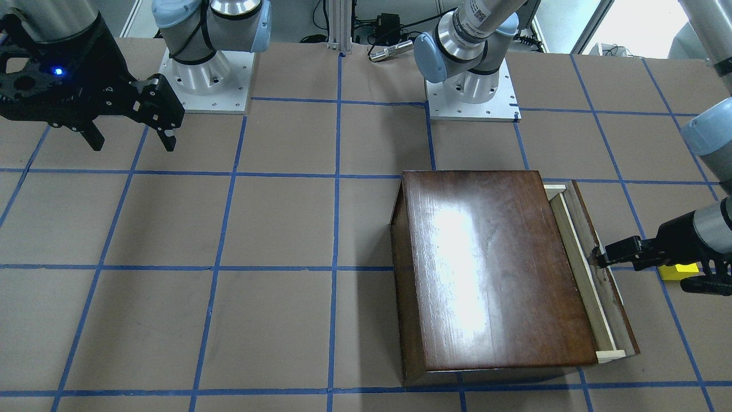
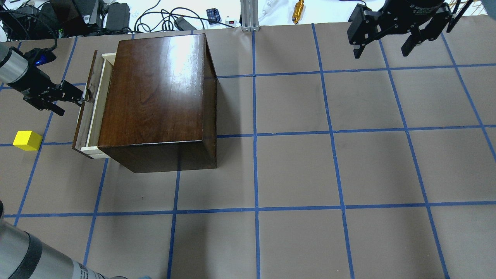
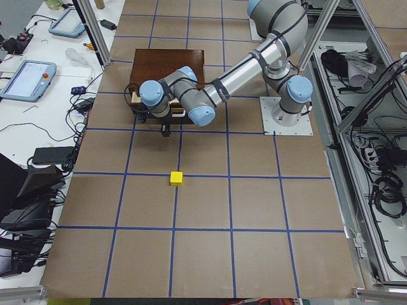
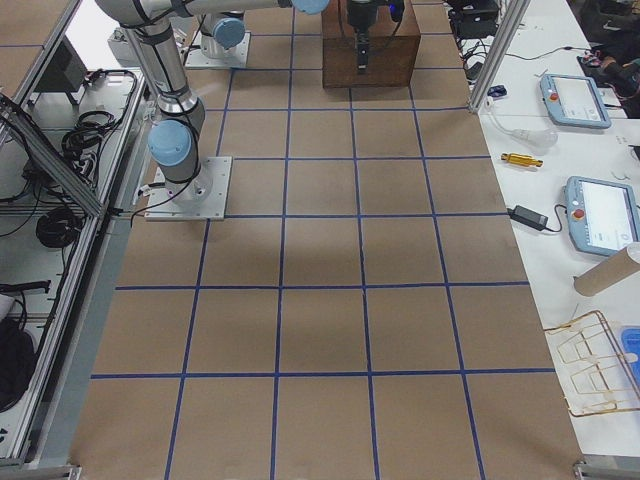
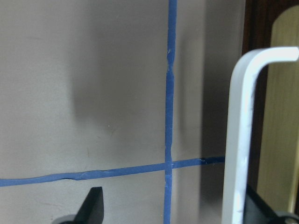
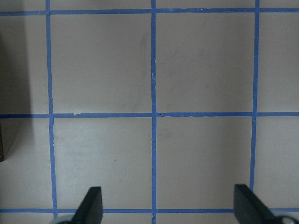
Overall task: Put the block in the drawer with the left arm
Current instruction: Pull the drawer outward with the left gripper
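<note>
Interior of drawer (image 2: 94, 116) mostly hidden beneath top of glossy box (image 2: 155, 97); drawer only slightly out, narrow pale strip exposed. Block (image 2: 27, 140) on table (image 2: 294, 170), outside drawer, near its dark front panel; half masked by left gripper (image 2: 71, 104) in front-facing view. Left gripper at drawer front, jaws spread wide, pale handle (image 5: 238, 140) between fingers, close to one; contact not discernible. Right gripper (image 2: 380, 53) well apart, above blue tape grid (image 2: 254, 135), jaws wide, holding nothing. Cables and brass cylinder (image 2: 298, 7) beyond far edge.
</note>
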Tool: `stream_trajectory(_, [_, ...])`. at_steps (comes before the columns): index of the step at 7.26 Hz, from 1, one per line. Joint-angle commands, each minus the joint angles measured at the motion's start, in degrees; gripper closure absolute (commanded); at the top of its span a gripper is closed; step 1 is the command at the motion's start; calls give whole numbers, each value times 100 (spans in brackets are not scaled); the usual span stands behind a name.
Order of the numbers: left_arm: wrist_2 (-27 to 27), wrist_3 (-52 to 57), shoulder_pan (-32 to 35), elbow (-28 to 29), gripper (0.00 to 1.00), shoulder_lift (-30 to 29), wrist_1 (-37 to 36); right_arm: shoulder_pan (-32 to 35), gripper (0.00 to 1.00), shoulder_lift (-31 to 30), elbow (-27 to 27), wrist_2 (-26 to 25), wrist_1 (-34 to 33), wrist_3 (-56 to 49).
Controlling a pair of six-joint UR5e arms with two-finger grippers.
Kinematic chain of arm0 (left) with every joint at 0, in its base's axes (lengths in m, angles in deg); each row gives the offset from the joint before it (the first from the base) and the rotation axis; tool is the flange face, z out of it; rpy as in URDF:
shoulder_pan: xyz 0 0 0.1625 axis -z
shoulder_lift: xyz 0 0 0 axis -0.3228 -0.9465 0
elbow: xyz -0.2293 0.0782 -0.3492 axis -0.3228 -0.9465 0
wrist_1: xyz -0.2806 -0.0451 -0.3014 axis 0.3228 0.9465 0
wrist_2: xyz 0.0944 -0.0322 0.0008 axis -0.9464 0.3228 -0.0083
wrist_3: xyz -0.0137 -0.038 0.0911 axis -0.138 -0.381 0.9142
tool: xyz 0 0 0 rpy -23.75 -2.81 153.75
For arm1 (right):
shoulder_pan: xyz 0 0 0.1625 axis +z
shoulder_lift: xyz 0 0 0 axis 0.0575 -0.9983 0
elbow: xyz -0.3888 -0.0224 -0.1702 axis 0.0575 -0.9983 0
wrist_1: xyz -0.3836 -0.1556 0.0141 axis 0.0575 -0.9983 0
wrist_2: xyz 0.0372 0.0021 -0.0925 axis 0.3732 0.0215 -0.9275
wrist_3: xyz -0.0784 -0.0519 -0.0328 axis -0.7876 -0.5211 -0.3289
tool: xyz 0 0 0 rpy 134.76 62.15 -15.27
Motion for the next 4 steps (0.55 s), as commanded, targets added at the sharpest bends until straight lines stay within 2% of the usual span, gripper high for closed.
stream_trajectory(1, [-6, 74, -107, 18, 0, -46, -9, -9, 0, 5, 0, -2, 0, 0])
stream_trajectory(4, [3, 101, -169, 132, 0, -64, 0, 0, 0, 5, 0, -2, 0, 0])
